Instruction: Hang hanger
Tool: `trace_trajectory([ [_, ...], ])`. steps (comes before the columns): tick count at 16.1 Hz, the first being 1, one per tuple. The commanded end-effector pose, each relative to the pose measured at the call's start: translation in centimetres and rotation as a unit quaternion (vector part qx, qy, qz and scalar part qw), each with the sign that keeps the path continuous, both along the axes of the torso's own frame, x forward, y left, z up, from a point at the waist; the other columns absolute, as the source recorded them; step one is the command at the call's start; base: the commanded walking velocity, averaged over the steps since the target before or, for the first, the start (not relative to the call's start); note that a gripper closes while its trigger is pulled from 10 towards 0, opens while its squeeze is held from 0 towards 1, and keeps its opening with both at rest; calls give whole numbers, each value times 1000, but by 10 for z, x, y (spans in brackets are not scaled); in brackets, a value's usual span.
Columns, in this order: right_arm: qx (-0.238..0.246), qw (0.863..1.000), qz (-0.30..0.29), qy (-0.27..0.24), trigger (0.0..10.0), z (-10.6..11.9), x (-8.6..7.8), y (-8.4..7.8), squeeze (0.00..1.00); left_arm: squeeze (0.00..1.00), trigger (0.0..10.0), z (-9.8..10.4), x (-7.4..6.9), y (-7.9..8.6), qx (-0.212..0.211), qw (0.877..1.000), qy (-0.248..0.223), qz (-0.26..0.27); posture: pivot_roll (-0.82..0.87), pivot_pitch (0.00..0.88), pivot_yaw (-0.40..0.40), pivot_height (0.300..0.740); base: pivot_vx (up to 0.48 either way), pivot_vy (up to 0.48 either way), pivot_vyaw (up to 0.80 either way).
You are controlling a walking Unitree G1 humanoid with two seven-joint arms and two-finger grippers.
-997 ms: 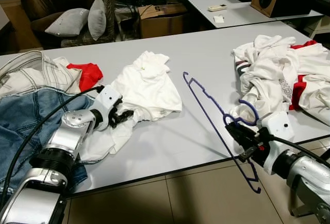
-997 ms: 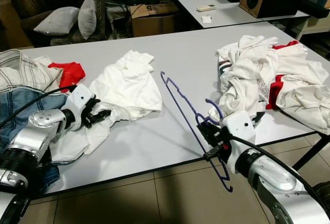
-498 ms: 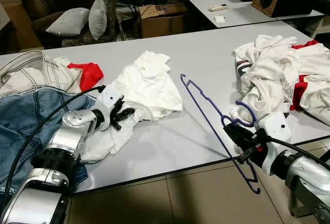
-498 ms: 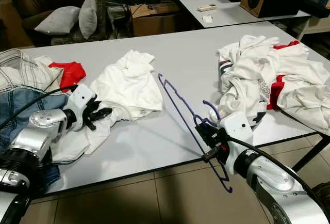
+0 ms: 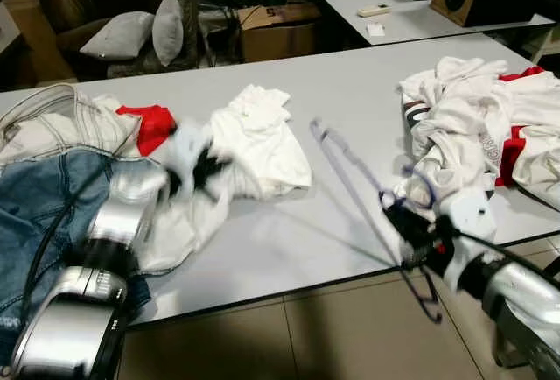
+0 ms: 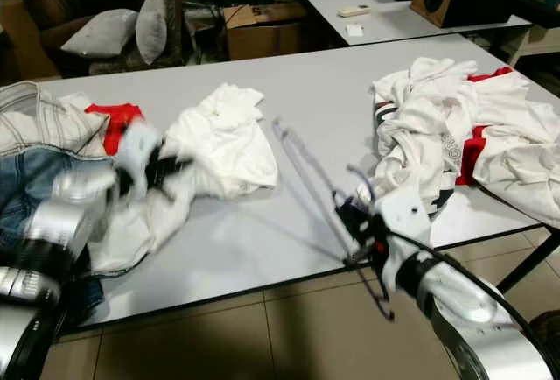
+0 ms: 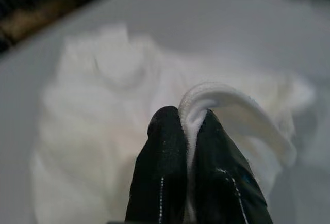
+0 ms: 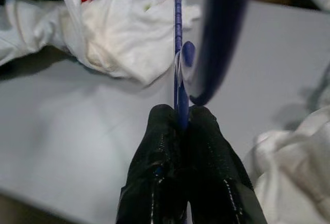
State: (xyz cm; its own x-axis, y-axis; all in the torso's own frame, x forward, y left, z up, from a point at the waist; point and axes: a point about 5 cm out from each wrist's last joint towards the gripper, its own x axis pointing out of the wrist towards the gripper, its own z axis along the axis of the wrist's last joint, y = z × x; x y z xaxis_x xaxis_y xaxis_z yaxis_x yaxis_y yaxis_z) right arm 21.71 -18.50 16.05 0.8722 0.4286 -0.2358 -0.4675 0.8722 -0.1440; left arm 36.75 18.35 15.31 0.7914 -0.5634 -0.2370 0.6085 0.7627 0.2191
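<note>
Left hand: at about 9 o'clock on the tabletop, fingers clamped on a fold of the white shirt, blurred in the head views; denim and a red cloth lie beside it at the left edge. Hanger: purple wire, slanting from tabletop centre down past the near edge at 5 o'clock. Right hand: closed on the hanger near its hook. Heap of white and red clothes: at 3 o'clock. Handling note, as judgement: keep the shirt's collar pinched and spread; steer the hanger's free end toward that opening; avoid dragging wire across the heap.
</note>
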Motion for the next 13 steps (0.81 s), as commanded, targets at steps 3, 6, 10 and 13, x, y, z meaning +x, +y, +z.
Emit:
trace_trajectory([
  [3, -1, 996, -70, -61, 10000, 17, 15, -15, 0, 0, 0, 71, 22, -10, -41, 991, -126, -3, 16, 0, 80, 740, 0, 0, 0],
  [6, 26, 983, -144, -113, 10000, 34, 22, -33, 0, 0, 0, 170, 24, -20, -84, 954, -283, -53, 10, 0, 79, 740, 0, 0, 0],
  [10, 40, 982, -142, -122, 10000, 34, 18, -30, 0, 0, 0, 120, 15, -17, 37, 967, -212, -137, 6, 0, 90, 740, 0, 0, 0],
  [13, 45, 984, -127, -117, 10000, 32, 16, -25, 0, 0, 0, 33, -15, -14, 119, 963, -58, -234, 4, 0, 85, 740, 0, 0, 0],
])
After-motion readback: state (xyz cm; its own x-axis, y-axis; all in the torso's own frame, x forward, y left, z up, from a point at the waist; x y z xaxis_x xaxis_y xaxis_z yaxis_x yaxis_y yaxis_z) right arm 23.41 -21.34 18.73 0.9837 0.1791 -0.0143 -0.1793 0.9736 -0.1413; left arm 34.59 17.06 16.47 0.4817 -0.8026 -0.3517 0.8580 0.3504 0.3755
